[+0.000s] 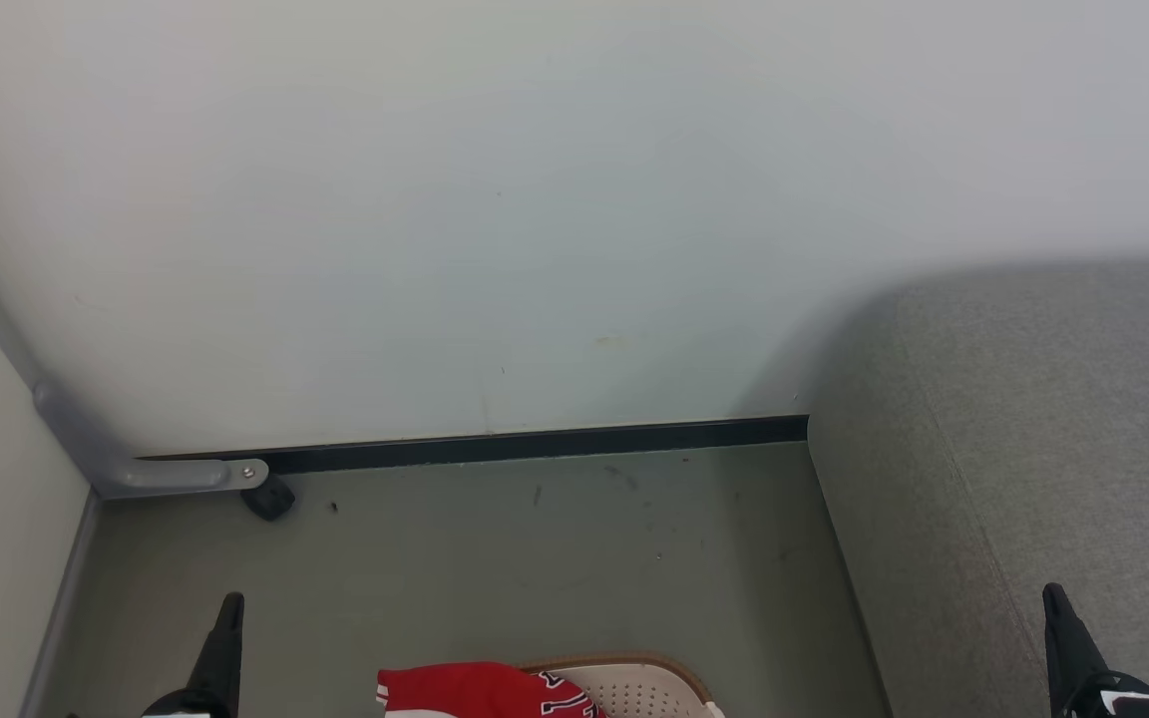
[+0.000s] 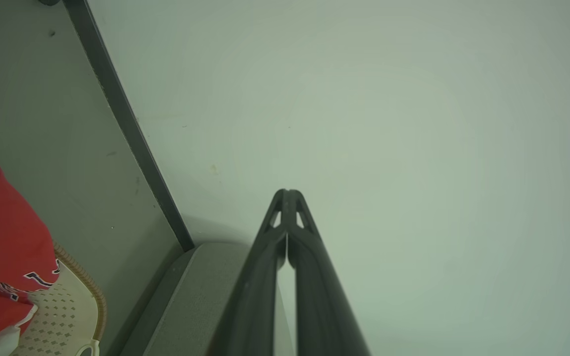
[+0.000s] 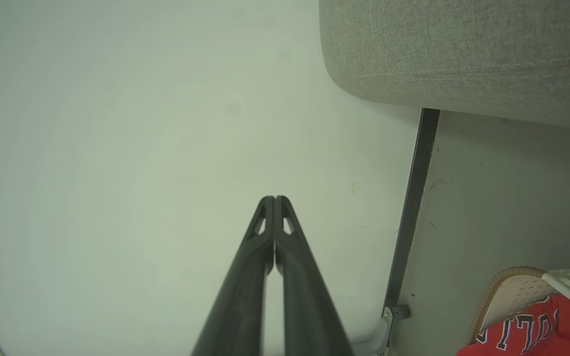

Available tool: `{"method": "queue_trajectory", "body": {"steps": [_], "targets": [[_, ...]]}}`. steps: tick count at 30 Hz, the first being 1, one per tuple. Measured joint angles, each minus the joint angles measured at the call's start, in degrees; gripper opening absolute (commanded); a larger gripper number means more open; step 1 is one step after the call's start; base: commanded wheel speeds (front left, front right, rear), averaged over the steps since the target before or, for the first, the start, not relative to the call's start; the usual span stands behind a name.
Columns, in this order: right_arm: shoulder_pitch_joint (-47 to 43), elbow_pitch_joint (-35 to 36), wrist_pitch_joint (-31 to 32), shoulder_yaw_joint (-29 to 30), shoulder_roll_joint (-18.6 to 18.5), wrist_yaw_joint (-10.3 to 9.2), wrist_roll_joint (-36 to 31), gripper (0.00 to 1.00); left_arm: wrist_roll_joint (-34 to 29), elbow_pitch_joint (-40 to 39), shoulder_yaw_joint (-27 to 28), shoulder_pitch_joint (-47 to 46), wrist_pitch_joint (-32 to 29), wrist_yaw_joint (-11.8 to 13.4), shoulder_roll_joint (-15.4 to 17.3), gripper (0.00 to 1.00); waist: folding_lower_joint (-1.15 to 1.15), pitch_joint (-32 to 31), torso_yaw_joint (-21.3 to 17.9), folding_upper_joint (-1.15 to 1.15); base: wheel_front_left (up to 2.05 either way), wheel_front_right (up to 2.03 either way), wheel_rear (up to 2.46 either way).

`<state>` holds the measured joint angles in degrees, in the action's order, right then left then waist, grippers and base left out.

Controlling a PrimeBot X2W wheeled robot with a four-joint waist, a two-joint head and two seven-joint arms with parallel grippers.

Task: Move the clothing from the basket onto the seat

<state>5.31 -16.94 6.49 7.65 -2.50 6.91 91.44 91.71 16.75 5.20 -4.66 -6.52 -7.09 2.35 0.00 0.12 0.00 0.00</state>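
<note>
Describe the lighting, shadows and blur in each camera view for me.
Head view: flat, even light, no glare; the seat throws a soft shadow on the wall, and its top edge is blurred. Left wrist view: the shut left end effector looks soft close to the lens. Right wrist view: the lettering on the clothing is fairly sharp at the corner.
</note>
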Motion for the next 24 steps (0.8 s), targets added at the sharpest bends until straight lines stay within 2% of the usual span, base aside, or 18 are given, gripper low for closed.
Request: {"method": "queue_trajectory", "body": {"steps": [24], "targets": [[0.0, 0.0, 0.0, 0.0, 0.0, 0.0, 0.0, 0.0, 0.0, 0.0, 0.0, 0.0, 0.0, 0.0, 0.0, 0.0, 0.0, 0.0, 0.0, 0.0, 0.0, 0.0, 0.0]]}}
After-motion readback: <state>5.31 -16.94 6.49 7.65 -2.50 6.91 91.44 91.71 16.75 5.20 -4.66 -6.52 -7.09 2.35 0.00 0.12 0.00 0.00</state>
